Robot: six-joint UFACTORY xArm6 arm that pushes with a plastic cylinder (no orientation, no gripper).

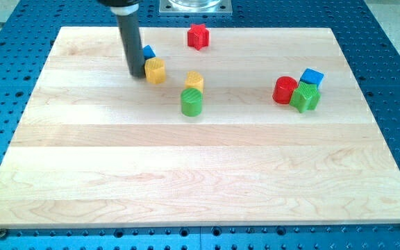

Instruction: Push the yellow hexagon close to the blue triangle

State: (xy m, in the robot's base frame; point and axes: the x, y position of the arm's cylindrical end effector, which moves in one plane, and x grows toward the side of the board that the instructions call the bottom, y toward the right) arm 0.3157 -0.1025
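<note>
The yellow hexagon (156, 71) lies on the wooden board (186, 173) at the view's upper left. The blue triangle (148, 52) sits just above and left of it, partly hidden behind the rod and almost touching the hexagon. My tip (137, 74) is at the lower end of the dark rod, right beside the hexagon's left side and just below the blue triangle.
A second yellow block (194, 80) sits above a green cylinder (192, 102) near the middle. A red star-like block (198, 36) is at the top. A red cylinder (285, 90), a green block (305, 97) and a blue cube (312, 77) cluster at the right.
</note>
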